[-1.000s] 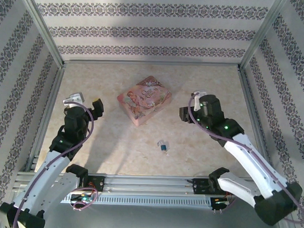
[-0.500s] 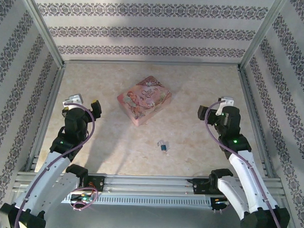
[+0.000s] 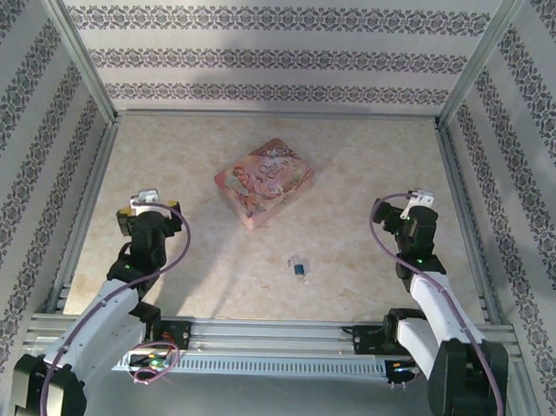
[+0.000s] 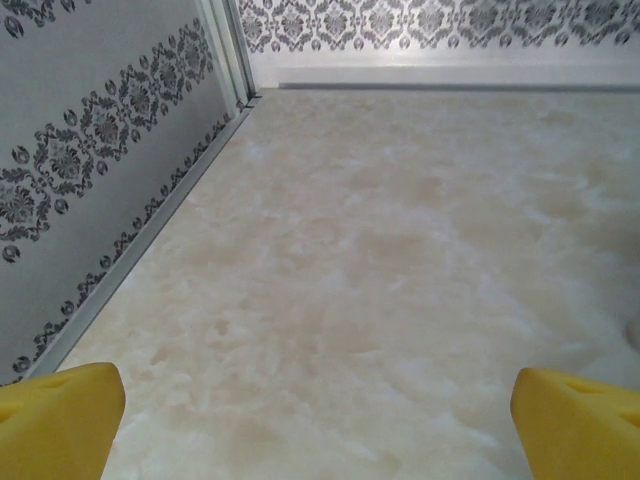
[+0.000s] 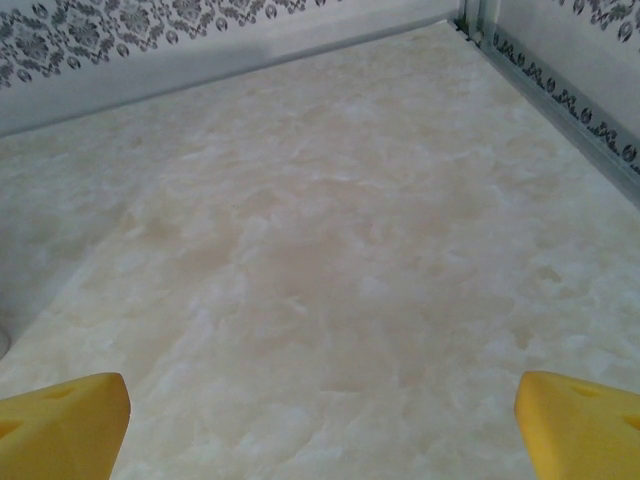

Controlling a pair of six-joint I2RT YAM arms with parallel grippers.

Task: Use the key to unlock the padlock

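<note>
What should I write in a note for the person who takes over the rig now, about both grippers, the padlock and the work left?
Left gripper: open, empty, above the table on the left side.
Right gripper: open, empty, on the right side.
Padlock: lies on the table between the arms, nearer than the pink box; neither gripper touches it.
Key: too small to tell apart from the padlock.
Done: unclear whether it is unlocked.
Left: probably check it; if locked, grip it and turn the key.

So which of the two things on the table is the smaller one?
The tiny blue-teal and silver padlock, lying nearer the front; the other, a flat pink box, is far bigger.
</note>
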